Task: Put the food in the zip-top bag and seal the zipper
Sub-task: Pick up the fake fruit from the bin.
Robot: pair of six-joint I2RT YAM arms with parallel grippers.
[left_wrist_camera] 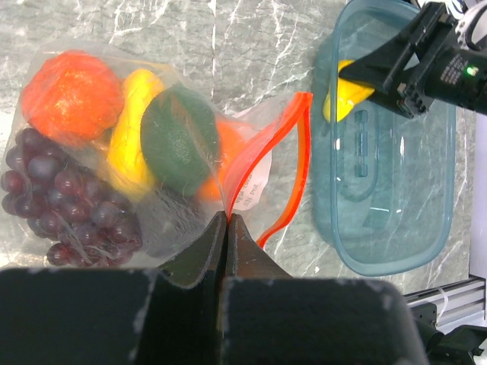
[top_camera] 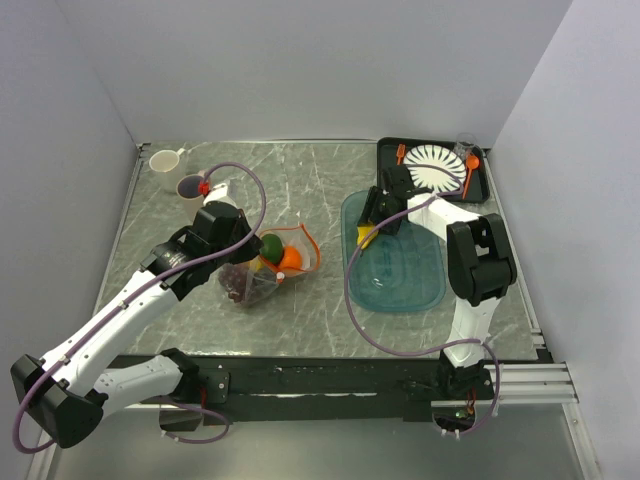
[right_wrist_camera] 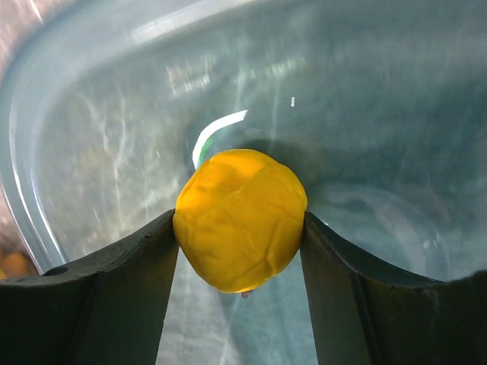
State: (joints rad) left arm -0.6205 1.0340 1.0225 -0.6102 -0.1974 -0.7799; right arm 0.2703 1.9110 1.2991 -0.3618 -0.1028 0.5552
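Note:
The clear zip-top bag (top_camera: 262, 262) lies mid-table with its orange-red zipper (left_wrist_camera: 285, 163) open toward the right. Inside it are an orange (left_wrist_camera: 72, 85), a purple grape bunch (left_wrist_camera: 65, 199), a yellow piece (left_wrist_camera: 135, 129), a green avocado-like piece (left_wrist_camera: 179, 138) and a red-orange piece. My left gripper (left_wrist_camera: 228, 217) is shut on the bag's mouth edge at the zipper's near end. My right gripper (right_wrist_camera: 240, 228) is shut on a yellow toy fruit (right_wrist_camera: 240, 219), over the left end of the teal tray (top_camera: 395, 262). This fruit also shows in the top view (top_camera: 366, 236).
A black tray (top_camera: 392, 150) at the back right holds a white plate (top_camera: 438, 167), an orange fork and spoon. Two cups (top_camera: 166, 160) stand at the back left. The table's wall edges close in left, back and right.

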